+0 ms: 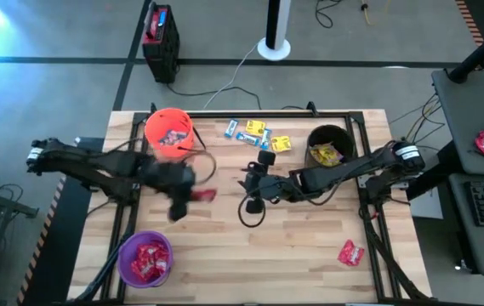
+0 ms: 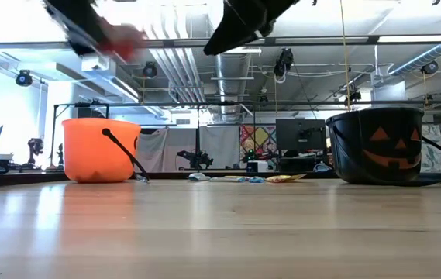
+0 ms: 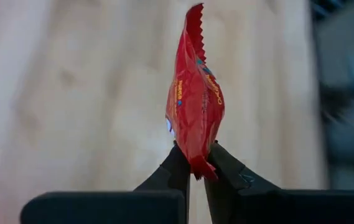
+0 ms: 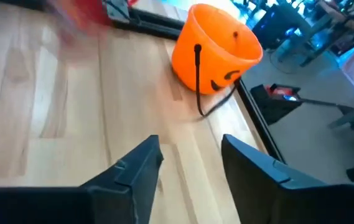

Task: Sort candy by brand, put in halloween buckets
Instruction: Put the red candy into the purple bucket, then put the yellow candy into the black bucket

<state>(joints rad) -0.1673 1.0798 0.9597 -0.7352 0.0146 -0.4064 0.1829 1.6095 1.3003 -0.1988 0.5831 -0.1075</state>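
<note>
Red candy packet (image 3: pixel 195 99) pinched in left gripper (image 3: pixel 193 163) jaws above tabletop (image 1: pixel 310 255); right gripper (image 4: pixel 189 162) jaws parted, empty; likely next: carry it to purple bucket (image 1: pixel 126 251) holding other reds.

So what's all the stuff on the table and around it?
orange bucket: one, orange, far left of table, candy inside
black bucket: one, black, far right, yellow candy inside
purple bucket: one, purple, near left corner, red candy inside
loose candies: several, blue-and-white and yellow, far middle
red candy: one, red, near right of table
held red candy: one, red, pinched in left hand
black crate: one, on floor beyond table
left hand: shut on held red candy
right hand: open, empty, mid-table
</note>
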